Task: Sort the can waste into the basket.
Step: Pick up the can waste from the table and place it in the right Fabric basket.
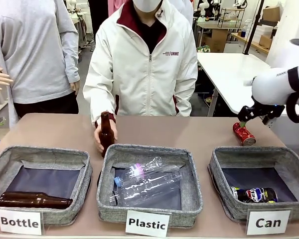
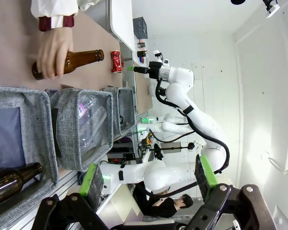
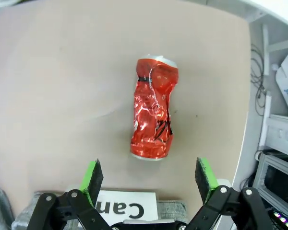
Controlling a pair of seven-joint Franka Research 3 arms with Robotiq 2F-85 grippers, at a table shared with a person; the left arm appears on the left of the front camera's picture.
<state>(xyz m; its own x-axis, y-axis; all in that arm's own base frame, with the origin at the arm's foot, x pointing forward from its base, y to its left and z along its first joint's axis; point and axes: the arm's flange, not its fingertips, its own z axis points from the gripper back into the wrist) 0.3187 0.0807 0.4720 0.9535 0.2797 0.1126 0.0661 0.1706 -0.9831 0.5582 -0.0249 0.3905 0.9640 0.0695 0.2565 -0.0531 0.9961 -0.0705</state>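
Observation:
The dented red can point(image 1: 243, 133) lies on its side on the brown table behind the "Can" basket point(image 1: 289, 157). In the right wrist view the red can point(image 3: 154, 114) lies ahead of and between the green pads. My right gripper point(image 1: 255, 112) hovers open just above it, with nothing held. The black can point(image 1: 254, 194) with blue-white-green print lies inside the "Can" basket. My left gripper point(image 2: 149, 176) is open and empty, and its view shows the red can point(image 2: 115, 61) far off.
A person's hand point(image 1: 100, 135) holds an upright brown bottle point(image 1: 106, 134) behind the "Plastic" basket point(image 1: 149, 209), which holds clear bottles point(image 1: 147, 181). The "Bottle" basket point(image 1: 5, 164) at left holds a brown bottle point(image 1: 34, 200). A second person stands far left.

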